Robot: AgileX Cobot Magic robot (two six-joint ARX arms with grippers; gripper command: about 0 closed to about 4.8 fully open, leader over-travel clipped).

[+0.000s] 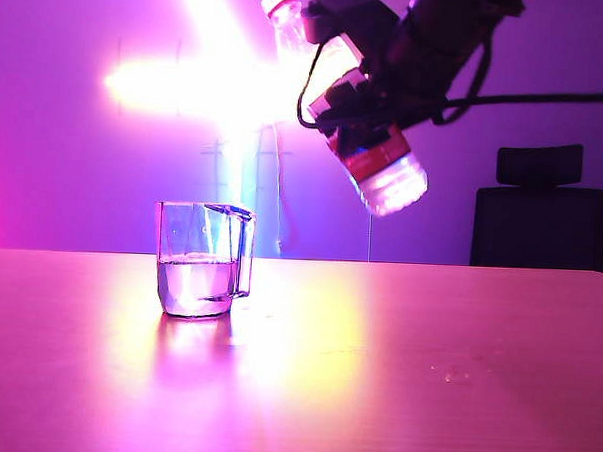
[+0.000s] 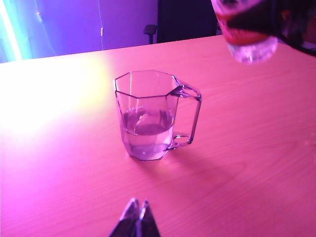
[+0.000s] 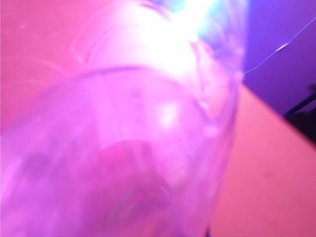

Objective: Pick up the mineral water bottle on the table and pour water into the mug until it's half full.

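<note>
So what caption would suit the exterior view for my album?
Right end effector holds a tilted clear ribbed plastic bottle above the pink-lit wooden table, beside a clear faceted mug partly filled with water.

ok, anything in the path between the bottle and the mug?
Nothing visible. The right hand holds the mineral water bottle tilted in the air, up and to the right of the mug in the exterior view. Only bare table lies below. The left hand, shut, sits low, near the mug, clear of that gap.
</note>
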